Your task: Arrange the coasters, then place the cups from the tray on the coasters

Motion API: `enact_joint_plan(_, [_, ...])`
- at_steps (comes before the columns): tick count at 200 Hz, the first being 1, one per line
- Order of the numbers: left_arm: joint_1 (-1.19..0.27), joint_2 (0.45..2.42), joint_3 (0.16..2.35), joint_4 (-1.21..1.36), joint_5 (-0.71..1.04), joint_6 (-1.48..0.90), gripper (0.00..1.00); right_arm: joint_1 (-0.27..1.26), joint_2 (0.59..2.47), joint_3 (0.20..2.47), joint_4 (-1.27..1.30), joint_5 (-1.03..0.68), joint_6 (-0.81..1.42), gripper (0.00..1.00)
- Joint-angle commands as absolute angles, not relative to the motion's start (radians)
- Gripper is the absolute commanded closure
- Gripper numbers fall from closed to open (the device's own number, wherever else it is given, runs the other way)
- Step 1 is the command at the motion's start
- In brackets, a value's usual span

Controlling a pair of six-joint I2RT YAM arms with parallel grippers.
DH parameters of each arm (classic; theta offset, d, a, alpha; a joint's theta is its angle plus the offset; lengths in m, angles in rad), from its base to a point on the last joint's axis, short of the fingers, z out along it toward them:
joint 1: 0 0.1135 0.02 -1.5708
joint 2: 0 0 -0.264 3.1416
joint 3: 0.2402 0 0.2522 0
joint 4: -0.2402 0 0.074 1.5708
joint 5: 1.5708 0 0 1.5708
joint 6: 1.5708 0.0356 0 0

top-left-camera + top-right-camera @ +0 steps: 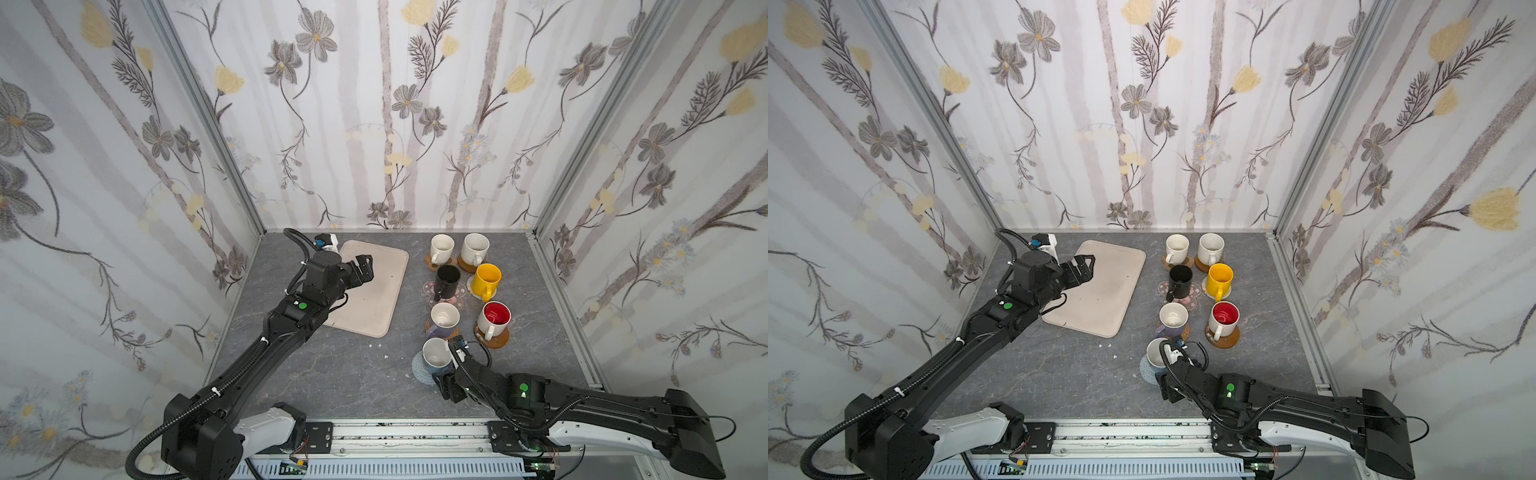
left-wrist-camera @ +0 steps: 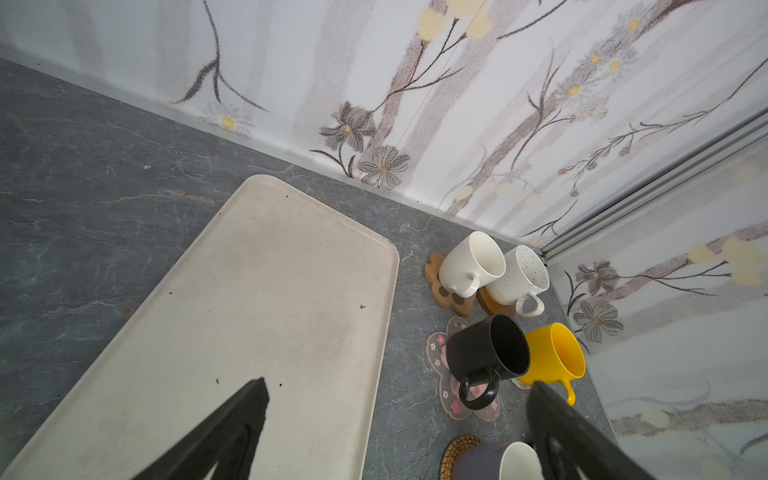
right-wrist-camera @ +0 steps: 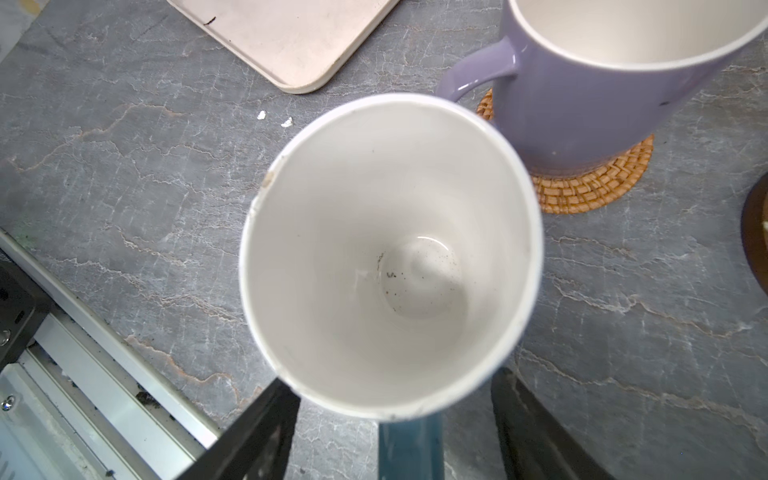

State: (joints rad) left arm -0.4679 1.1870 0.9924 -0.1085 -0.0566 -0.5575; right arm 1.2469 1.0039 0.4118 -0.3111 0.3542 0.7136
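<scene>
We are seeing the tray point(image 1: 376, 299) lying left of the cups, under our left gripper point(image 1: 367, 268), which is hanging wide open and holding nothing. Our right gripper point(image 3: 395, 390) is standing open astride the handle of the light blue cup point(image 1: 434, 353), which is sitting on the grey-blue crocheted coaster point(image 1: 417, 369).

The left arm stretches forward, its left gripper point(image 1: 366, 269) tilted slightly down with jaws spread wide. The right arm bends inward, its right gripper point(image 3: 395, 434) angled downward, jaws apart.
</scene>
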Motion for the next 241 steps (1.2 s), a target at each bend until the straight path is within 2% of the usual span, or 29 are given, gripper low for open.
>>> enact_joint_plan(1, [-0.468, 1.184, 1.002, -0.083, -0.068, -0.558, 0.00, 1.248, 0.991, 0.429, -0.302, 0.374, 0.715, 0.24])
enact_joint_plan(62, [-0.464, 1.172, 1.022, -0.086, -0.070, -0.532, 0.00, 1.246, 0.888, 0.465, -0.344, 0.409, 0.689, 0.10])
enact_joint_plan(89, [-0.464, 1.166, 1.035, -0.086, -0.053, -0.504, 0.00, 1.199, 0.844, 0.513, -0.358, 0.421, 0.620, 0.04])
enact_joint_plan(106, [-0.463, 1.157, 1.041, -0.086, -0.052, -0.490, 0.00, 1.136, 0.824, 0.554, -0.359, 0.411, 0.570, 0.01])
enact_joint_plan(131, [-0.454, 1.138, 1.045, -0.086, -0.055, -0.465, 0.00, 1.018, 0.806, 0.608, -0.325, 0.423, 0.482, 0.00])
enact_joint_plan(176, [-0.449, 1.111, 1.036, -0.084, -0.123, -0.403, 0.00, 0.790, 0.794, 0.685, -0.127, 0.417, 0.322, 0.00])
enact_joint_plan(241, [-0.446, 1.121, 1.034, -0.080, -0.122, -0.270, 0.00, 0.534, 0.935, 0.816, 0.037, 0.345, 0.210, 0.00])
